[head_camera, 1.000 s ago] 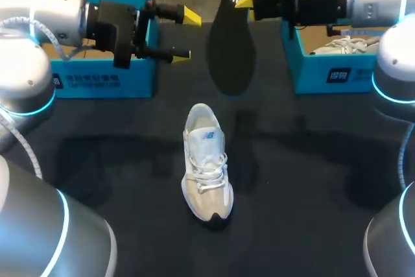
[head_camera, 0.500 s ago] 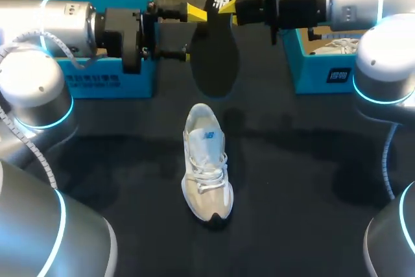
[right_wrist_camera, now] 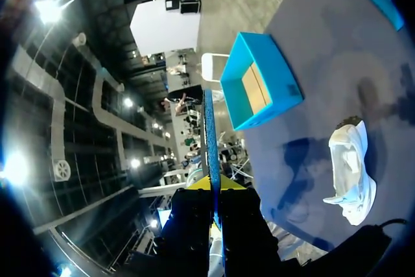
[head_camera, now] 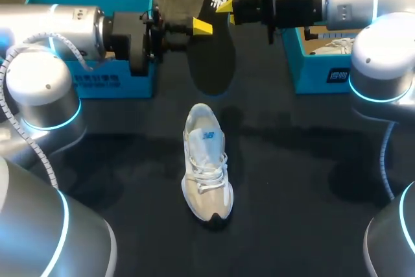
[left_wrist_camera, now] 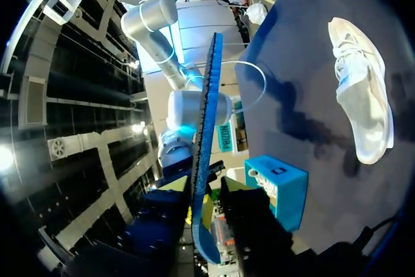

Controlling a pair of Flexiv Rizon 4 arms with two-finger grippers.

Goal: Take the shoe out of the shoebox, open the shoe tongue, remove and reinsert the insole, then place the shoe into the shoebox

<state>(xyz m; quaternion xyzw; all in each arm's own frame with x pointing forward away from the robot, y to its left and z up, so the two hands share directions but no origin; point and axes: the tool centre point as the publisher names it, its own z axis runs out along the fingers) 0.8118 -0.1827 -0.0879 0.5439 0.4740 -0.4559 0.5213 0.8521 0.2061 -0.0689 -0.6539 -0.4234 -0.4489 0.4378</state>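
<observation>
insole [head_camera: 213, 50] aloft in right jaws, left jaws straddling; shoe [head_camera: 206, 163] well clear

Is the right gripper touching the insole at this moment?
Touching. The right wrist view shows the insole edge-on between the right gripper's two yellow tips, both pressed against it.

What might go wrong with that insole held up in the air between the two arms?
The right fingers pinch the insole only at one end, so it may swing or slip when the left fingers, either side of its edge, close. The two sets of fingers are close together and might bump. Nothing holds the shoe, so it may slide when the insole is pushed back in.
</observation>
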